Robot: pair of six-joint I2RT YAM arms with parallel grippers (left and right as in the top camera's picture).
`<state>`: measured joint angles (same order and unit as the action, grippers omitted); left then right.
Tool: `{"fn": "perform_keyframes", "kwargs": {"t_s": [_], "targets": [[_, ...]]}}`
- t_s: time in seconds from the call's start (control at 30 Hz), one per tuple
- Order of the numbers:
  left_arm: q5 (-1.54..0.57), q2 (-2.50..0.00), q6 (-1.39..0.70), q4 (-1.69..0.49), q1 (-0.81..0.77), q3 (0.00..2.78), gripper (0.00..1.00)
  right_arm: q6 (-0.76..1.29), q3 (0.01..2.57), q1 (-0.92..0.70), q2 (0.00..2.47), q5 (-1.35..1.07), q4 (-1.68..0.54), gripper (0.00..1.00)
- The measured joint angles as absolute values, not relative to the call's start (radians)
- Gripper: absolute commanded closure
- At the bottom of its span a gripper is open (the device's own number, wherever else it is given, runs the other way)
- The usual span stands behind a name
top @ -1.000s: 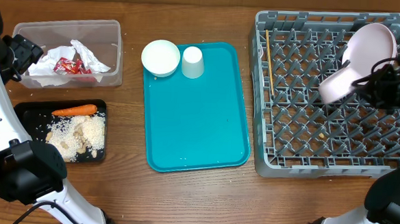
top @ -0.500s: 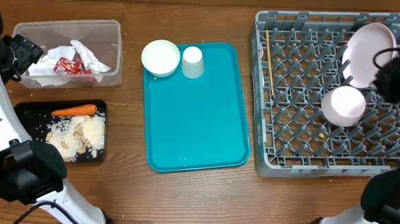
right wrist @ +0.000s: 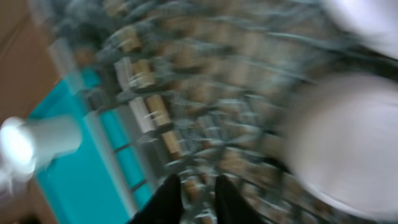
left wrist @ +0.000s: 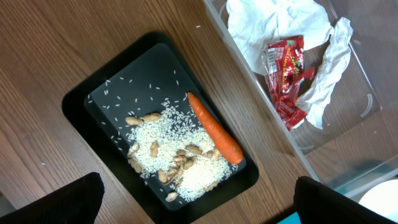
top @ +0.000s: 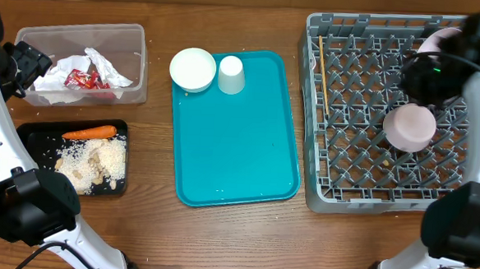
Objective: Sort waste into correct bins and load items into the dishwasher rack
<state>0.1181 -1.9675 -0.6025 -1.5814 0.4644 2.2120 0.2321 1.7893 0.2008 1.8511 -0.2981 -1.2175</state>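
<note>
Overhead: the grey openwork dishwasher rack (top: pixel 307 154) carries a small smooth white bowl (top: pixel 411 127), dome up on its pegs, with a thin wooden stick (top: pixel 321 73) lying beside its left wall.

Left wrist: the left gripper (left wrist: pixel 196 190) gapes wide and empty over the matte black tray (left wrist: pixel 81 102) of rice grains (left wrist: pixel 155 134) and a tapered orange carrot (left wrist: pixel 214 129).

Right wrist, blurred: the right gripper (right wrist: pixel 198 186) is barely parted, nothing between, over the pegs.

You see a teal serving tray (top: pixel 235 142) lying flat mid-table on the brown wooden table (top: pixel 218 240), its long sides running front to back.
</note>
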Motion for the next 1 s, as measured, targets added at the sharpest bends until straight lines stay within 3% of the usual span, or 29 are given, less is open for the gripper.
{"fn": "perform_keyframes", "kwargs": {"t_s": [0.07,0.13,0.2,0.37,0.53,0.73,1.0], "targets": [[0.118,-1.967,-0.603,-1.581,0.464,2.212,0.00,0.215,1.790,0.107,1.851,-0.344,-1.150,0.47],[0.118,-1.967,-0.603,-1.581,0.464,2.212,0.00,0.206,1.787,0.007,1.852,-0.363,-1.073,0.17],[0.118,-1.967,-0.603,-1.582,0.464,2.212,0.00,0.225,1.787,-0.107,1.858,-0.351,-0.958,0.00],[0.118,-1.967,-0.603,-1.581,0.464,2.212,0.00,0.247,1.787,-0.352,1.910,-0.241,-0.770,0.00],[0.118,-1.967,-0.603,-1.582,0.464,2.212,0.00,0.242,1.788,-0.471,2.051,-0.047,-0.604,0.00],[0.118,-1.967,-0.603,-1.582,0.464,2.212,0.00,0.210,1.786,-0.490,2.184,0.025,-0.486,0.00],[0.118,-1.967,-0.603,-1.582,0.464,2.212,0.00,0.183,1.785,-0.486,2.205,-0.057,-0.375,0.00]]}}
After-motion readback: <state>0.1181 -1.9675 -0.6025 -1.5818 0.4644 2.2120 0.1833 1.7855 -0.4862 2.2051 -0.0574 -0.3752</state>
